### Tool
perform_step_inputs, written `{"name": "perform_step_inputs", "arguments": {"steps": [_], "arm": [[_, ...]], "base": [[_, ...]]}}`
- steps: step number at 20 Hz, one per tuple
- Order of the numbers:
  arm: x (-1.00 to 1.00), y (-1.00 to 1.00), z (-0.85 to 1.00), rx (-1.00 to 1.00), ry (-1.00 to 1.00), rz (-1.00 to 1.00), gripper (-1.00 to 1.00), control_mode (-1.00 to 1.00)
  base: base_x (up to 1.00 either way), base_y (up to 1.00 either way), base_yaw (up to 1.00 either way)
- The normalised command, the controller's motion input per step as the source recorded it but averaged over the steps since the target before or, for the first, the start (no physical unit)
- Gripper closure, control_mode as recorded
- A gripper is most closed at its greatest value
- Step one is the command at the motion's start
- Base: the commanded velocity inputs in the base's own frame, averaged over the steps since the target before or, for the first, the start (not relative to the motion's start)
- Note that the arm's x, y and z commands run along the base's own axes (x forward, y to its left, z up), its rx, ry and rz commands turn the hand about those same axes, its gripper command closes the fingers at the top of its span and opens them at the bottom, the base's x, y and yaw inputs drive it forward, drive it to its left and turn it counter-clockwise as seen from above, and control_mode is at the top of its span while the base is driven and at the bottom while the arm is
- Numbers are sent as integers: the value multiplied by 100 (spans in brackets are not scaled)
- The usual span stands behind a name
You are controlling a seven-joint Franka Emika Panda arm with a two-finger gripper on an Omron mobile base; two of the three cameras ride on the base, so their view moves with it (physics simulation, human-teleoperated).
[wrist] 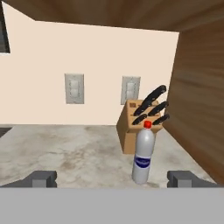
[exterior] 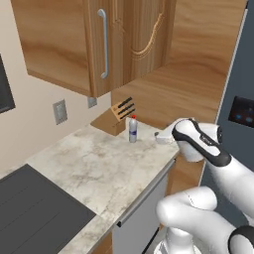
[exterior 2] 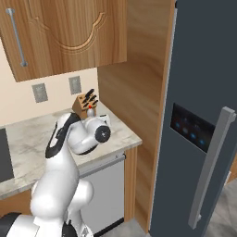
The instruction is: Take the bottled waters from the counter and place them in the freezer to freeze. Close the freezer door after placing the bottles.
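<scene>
A whitish bottled water (wrist: 143, 154) with a red cap and a blue label stands upright on the beige marbled counter (wrist: 65, 148), just in front of the knife block. My gripper (wrist: 113, 179) is open and level with the bottle's lower half. The bottle is a short way beyond the fingertips (wrist: 42, 178), right of centre in the gap, and nothing is held. The same bottle (exterior: 132, 130) shows in the left base view near the counter's far end, and its red cap (exterior 2: 90, 107) peeks over my wrist in the right base view. The dark grey freezer door (exterior 2: 203, 83) is shut.
A wooden knife block (wrist: 133, 127) stands right behind the bottle, against a wooden side panel (wrist: 201, 100). Wall cabinets (exterior: 74, 44) hang above. A black cooktop (exterior: 34, 208) lies at the near left, and a grey dishwasher front (exterior 2: 104, 190) sits under the counter. The freezer's long handle (exterior 2: 210, 169) juts out.
</scene>
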Motion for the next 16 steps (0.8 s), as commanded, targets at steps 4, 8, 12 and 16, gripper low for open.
{"name": "perform_step_inputs", "arguments": {"steps": [4, 8, 12, 16], "arm": [[39, -9, -33, 0, 0, 17, -100, -100], [43, -4, -38, -2, 0, 13, -100, -100], [36, 2, -35, 0, -8, 5, -100, -100], [29, 1, -24, 0, -3, -1, -100, -100]], "base": [[0, 0, 0], [0, 0, 0], [0, 0, 0], [0, 0, 0]]}}
